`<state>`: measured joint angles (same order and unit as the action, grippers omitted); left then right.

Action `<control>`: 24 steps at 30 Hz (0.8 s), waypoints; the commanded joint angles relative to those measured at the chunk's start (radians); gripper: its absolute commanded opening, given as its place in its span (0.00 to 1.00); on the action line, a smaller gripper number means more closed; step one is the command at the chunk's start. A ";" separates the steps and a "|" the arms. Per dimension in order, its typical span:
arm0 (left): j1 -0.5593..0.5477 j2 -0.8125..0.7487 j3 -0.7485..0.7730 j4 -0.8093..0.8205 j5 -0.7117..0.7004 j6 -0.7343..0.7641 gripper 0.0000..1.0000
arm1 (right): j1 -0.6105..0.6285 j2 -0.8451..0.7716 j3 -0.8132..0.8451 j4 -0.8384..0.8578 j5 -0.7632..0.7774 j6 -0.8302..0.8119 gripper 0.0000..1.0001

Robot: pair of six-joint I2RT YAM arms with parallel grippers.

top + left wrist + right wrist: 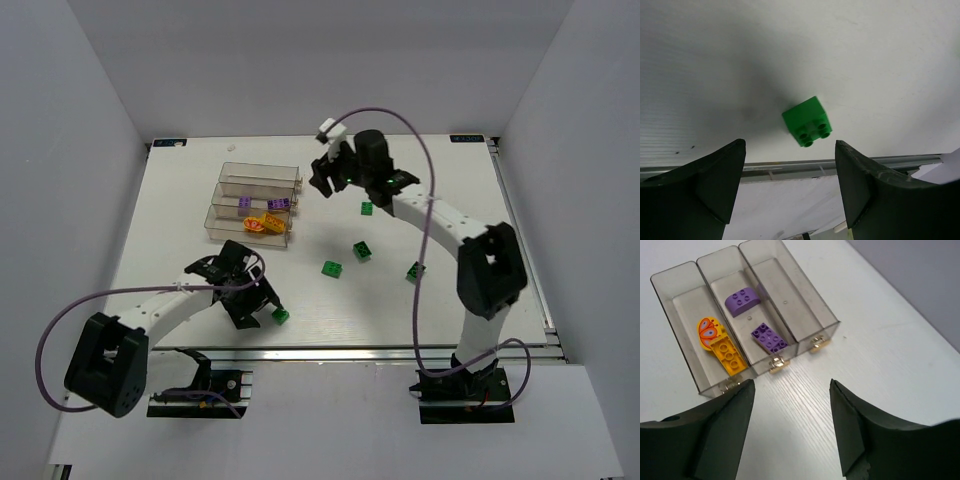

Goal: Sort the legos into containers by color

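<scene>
My left gripper (790,146) and right gripper (790,385) gape empty; a skewed pinch could flick the green lego (807,121) at my 1 o'clock off the table edge (770,167)

No readable text, numbers or brands on the legos (807,121), containers (790,295) or table (450,300)

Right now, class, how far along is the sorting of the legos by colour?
Done: orange-yellow bricks and purple bricks lie in separate bins; the third bin is empty. In hand: the left gripper hovers open over one green brick; the right gripper is open, empty. Left: all five green bricks lie on the table.
</scene>
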<state>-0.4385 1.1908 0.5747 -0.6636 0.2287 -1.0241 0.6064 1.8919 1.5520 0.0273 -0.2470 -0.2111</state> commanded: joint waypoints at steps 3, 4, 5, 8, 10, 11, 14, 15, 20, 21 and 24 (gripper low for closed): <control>-0.063 0.101 0.102 0.007 -0.032 -0.007 0.82 | -0.045 -0.220 -0.206 0.065 -0.077 0.050 0.71; -0.063 0.137 0.129 -0.005 -0.046 -0.010 0.82 | -0.049 -0.241 -0.225 0.059 -0.077 0.052 0.72; -0.077 0.157 0.140 -0.014 -0.049 -0.008 0.82 | -0.065 -0.255 -0.245 0.053 -0.078 0.053 0.72; -0.111 0.225 0.175 -0.056 -0.075 -0.013 0.81 | -0.079 -0.316 -0.308 0.031 -0.080 0.068 0.73; -0.128 0.257 0.188 -0.056 -0.083 -0.019 0.77 | -0.102 -0.359 -0.357 0.028 -0.081 0.078 0.73; -0.143 0.269 0.194 -0.053 -0.089 -0.031 0.75 | -0.112 -0.370 -0.374 0.026 -0.084 0.081 0.73; -0.166 0.311 0.221 -0.054 -0.120 -0.040 0.67 | -0.135 -0.421 -0.437 0.028 -0.090 0.088 0.72; -0.178 0.323 0.229 -0.051 -0.124 -0.044 0.64 | -0.145 -0.447 -0.450 0.026 -0.095 0.090 0.72; -0.209 0.380 0.312 -0.048 -0.160 -0.045 0.37 | -0.172 -0.531 -0.536 0.016 -0.110 0.056 0.70; -0.209 0.379 0.332 -0.050 -0.181 -0.042 0.33 | -0.178 -0.559 -0.546 0.013 -0.115 0.049 0.70; -0.195 0.375 0.431 -0.056 -0.215 -0.004 0.17 | -0.188 -0.615 -0.604 0.005 -0.114 0.009 0.63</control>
<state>-0.6418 1.5871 0.9024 -0.7284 0.0837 -1.0561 0.4286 1.3411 0.9855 0.0254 -0.3401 -0.1635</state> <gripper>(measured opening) 0.482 0.658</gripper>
